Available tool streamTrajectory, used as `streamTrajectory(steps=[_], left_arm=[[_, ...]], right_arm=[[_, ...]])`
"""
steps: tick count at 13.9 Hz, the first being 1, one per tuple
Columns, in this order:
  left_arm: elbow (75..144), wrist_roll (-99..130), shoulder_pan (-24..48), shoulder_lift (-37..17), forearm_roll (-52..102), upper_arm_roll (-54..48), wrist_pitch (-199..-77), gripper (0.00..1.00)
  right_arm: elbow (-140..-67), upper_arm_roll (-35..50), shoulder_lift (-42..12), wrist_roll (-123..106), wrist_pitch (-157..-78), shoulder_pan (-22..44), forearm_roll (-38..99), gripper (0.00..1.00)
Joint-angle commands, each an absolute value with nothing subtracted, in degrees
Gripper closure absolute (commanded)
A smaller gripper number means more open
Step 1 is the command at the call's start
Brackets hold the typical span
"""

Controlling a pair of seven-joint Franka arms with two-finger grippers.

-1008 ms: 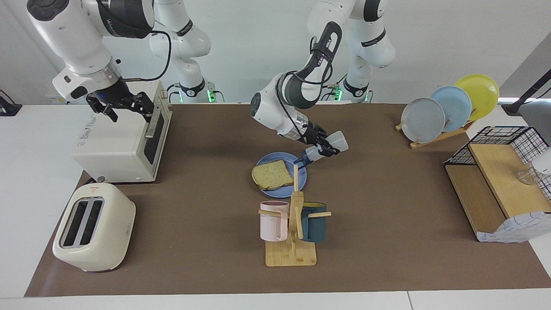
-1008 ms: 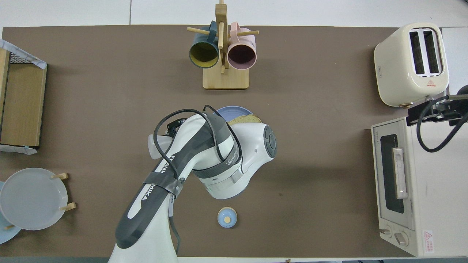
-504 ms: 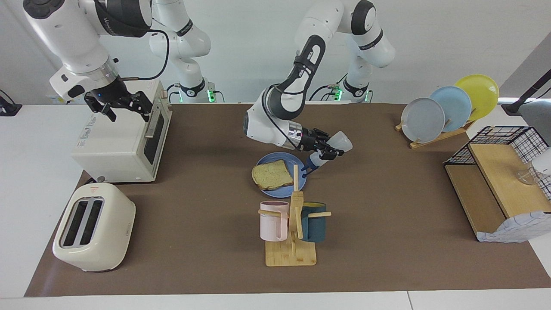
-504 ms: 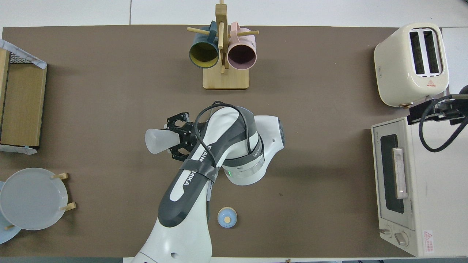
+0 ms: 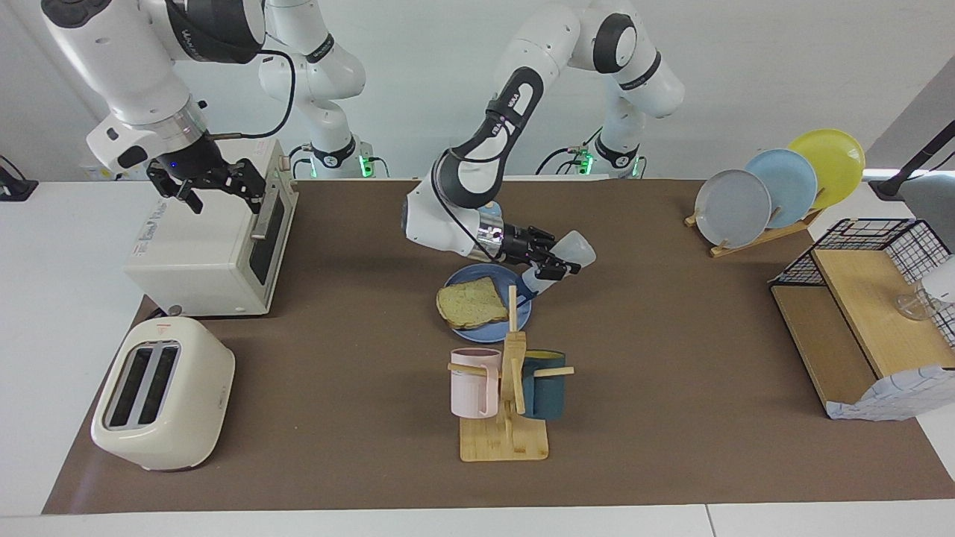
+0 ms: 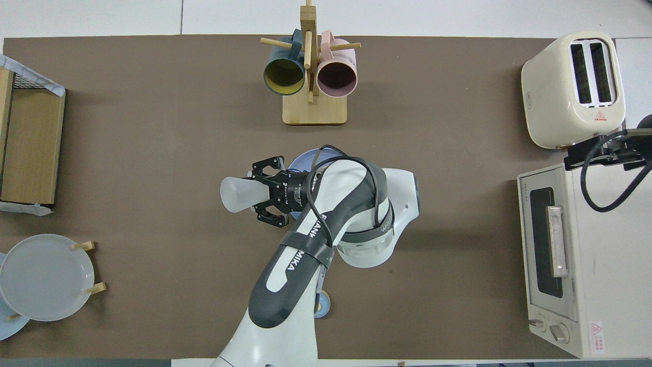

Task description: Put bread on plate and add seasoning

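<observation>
The bread (image 5: 471,302) lies flat on the blue plate (image 5: 522,312) in the middle of the table. My left gripper (image 5: 550,262) is shut on the seasoning bottle (image 5: 574,246). The bottle is tilted, with its dark cap low over the plate's edge toward the left arm's end. In the overhead view the left gripper (image 6: 269,191) holds the bottle (image 6: 237,193), and the arm hides the bread and most of the plate (image 6: 300,163). My right gripper (image 5: 211,186) hangs open and empty over the toaster oven (image 5: 201,250), waiting.
A mug rack (image 5: 507,418) with a pink and a teal mug stands just farther from the robots than the plate. A toaster (image 5: 160,391), a rack of plates (image 5: 776,190), a wooden shelf (image 5: 865,328) and a small blue bell (image 6: 324,304) also stand on the table.
My left arm has swung its wrist round and carried the tilted bottle a little toward the plate. The arm now covers part of the bell in the overhead view. The right arm barely moved.
</observation>
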State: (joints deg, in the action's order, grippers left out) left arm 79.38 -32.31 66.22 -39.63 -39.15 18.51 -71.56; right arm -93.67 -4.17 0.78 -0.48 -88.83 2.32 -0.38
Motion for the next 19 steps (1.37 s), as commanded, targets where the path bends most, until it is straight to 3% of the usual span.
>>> streamTrajectory(steps=[1,11,19], left_arm=[[78.7,-32.5,70.2,-39.6,-40.3,19.2,-68.9,1.00],[79.4,-32.5,63.5,-39.7,-45.1,19.2,-74.7,1.00],[79.2,-32.6,70.4,-39.4,-41.7,19.1,-71.5,1.00]], right_arm=[[-93.7,-4.0,1.1,-1.8,-89.1,2.1,0.7,0.00],[-93.7,-4.0,1.1,-2.2,-88.9,1.8,0.8,0.00],[-93.4,-3.9,1.0,-2.2,-88.3,2.2,0.0,0.00]])
